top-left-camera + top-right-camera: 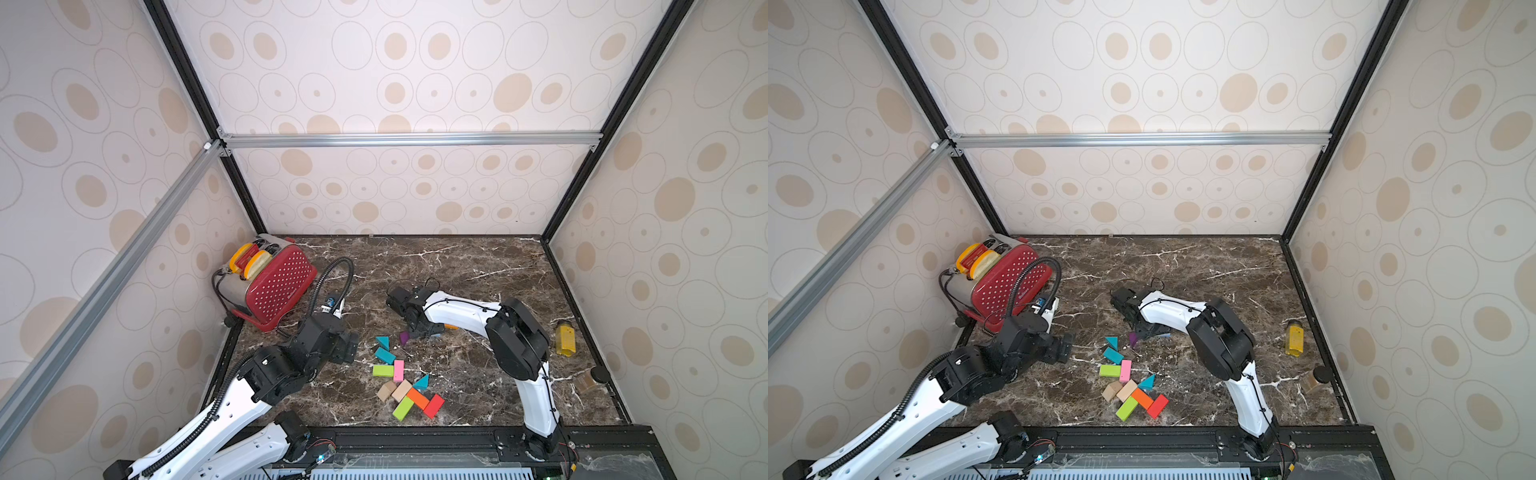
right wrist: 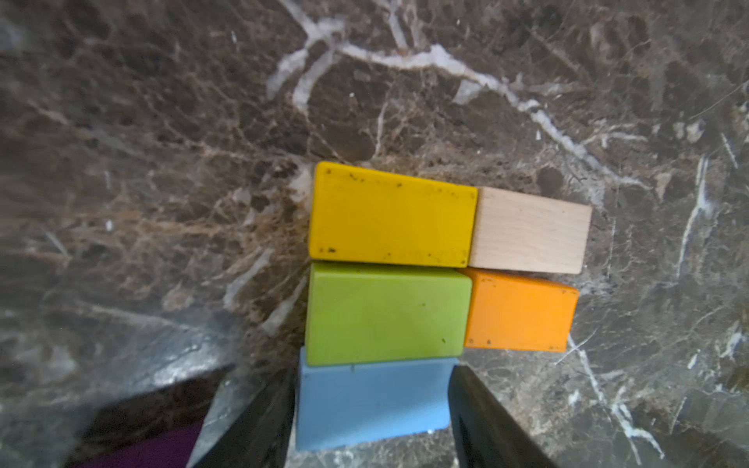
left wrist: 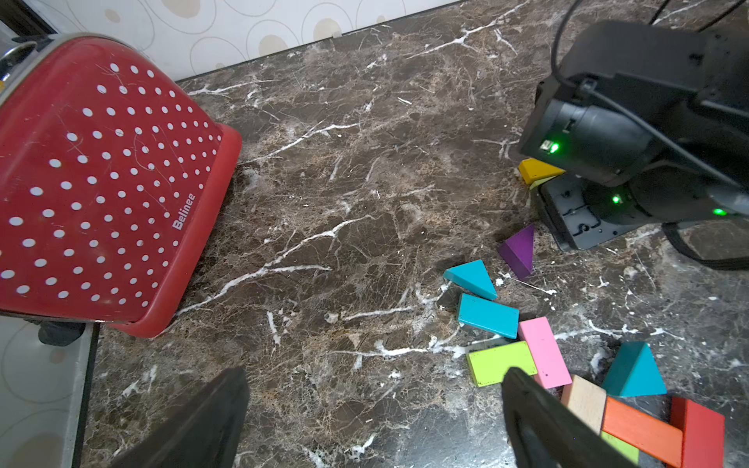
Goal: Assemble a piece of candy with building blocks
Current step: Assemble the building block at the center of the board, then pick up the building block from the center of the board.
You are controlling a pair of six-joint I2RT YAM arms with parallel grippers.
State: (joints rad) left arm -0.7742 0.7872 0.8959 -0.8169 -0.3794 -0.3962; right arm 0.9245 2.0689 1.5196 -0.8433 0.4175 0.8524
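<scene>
right claw [image 2: 371, 409] gripped the light blue wooden brick [image 2: 371, 401], bottom centre, touching green brick [image 2: 385, 314] | left claw [image 3: 373, 421] wide open over table [image 3: 364, 182]

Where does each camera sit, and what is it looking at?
Top views: high up front, looking down on the marble table, blocks, both arms.
Left wrist: on left arm, facing red toaster and blocks; its open jaws show.
Right wrist: on right arm, looking down; jaws flank the blue block.
Shared: purple wedge, left wrist and both top views.
</scene>
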